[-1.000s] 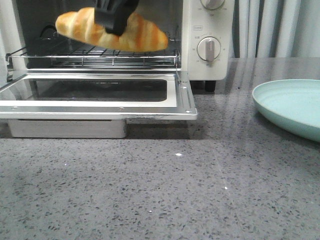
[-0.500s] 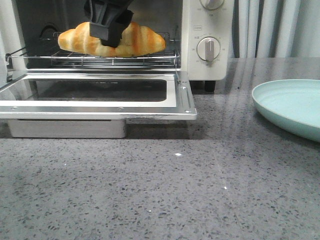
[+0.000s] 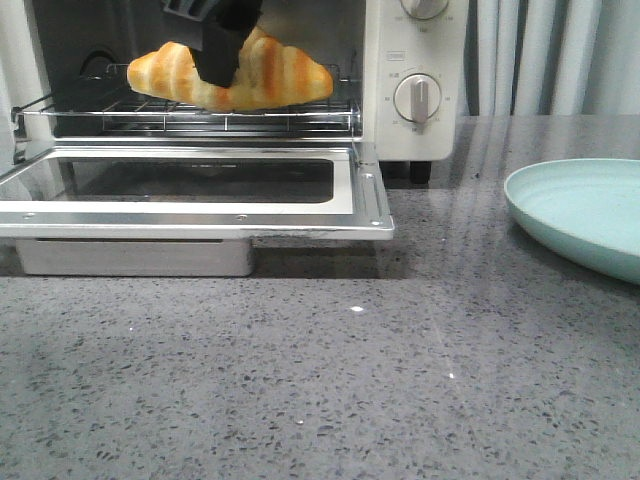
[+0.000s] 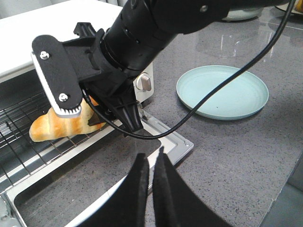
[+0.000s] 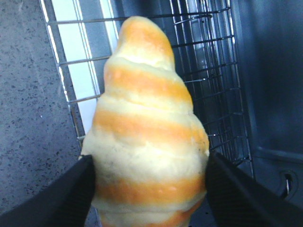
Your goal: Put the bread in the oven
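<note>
The bread [image 3: 275,72], a golden-orange croissant with pale stripes, is inside the open oven [image 3: 412,50], at the level of the wire rack [image 3: 190,118]. My right gripper [image 3: 222,58] reaches down into the oven cavity and is shut on the bread's middle. In the right wrist view the black fingers [image 5: 71,189] press both sides of the bread [image 5: 149,118] over the rack wires. The left wrist view shows the bread [image 4: 52,125] under the right arm. My left gripper [image 4: 150,161] is shut and empty, above the corner of the oven door.
The glass oven door [image 3: 200,205] lies folded down flat in front of the oven. A pale blue-green plate [image 3: 585,215] sits on the grey stone counter to the right. The oven's dials [image 3: 417,98] face forward.
My right gripper has carried the bread down and deeper into the oven, from above the rack to rack level. The bread's left end now sits a little higher.
</note>
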Available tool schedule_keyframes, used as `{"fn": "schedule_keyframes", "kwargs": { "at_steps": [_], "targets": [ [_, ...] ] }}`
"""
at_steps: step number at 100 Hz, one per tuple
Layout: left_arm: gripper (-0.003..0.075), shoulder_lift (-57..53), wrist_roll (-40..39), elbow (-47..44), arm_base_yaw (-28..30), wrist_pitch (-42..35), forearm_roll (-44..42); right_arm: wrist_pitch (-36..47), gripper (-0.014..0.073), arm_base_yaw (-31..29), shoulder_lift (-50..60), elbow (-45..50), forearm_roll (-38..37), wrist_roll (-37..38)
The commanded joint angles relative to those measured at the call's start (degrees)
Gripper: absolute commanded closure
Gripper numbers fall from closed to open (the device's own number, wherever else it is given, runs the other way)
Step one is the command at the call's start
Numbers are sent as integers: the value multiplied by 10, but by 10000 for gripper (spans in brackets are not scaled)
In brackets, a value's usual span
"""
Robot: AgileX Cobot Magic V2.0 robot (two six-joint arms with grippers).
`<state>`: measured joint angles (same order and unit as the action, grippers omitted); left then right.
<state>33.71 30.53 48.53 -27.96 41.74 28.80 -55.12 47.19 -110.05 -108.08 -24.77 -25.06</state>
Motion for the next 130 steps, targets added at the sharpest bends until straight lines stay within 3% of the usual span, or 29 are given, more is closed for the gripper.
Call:
{"fn": "schedule_keyframes", "kwargs": {
  "at_steps": [1, 10, 61, 95, 118, 130],
  "targets": [
    [740, 1, -2, 14, 1, -40, 20, 13, 113, 0, 31, -22, -12, 3],
    [740, 1, -2, 14, 1, -40, 20, 6, 78, 0, 31, -22, -12, 4],
    [740, 1, -2, 14, 1, -40, 20, -59, 81, 26, 77, -22, 24, 7],
    [740, 1, 7, 14, 1, -40, 20, -111, 81, 44, 172, -22, 104, 8],
    [740, 1, 8, 14, 1, -40, 20, -158, 81, 44, 255, -15, 104, 72],
    [740, 1, 9, 14, 1, -43, 20, -158, 81, 44, 298, 9, 69, 153]
  ]
}}
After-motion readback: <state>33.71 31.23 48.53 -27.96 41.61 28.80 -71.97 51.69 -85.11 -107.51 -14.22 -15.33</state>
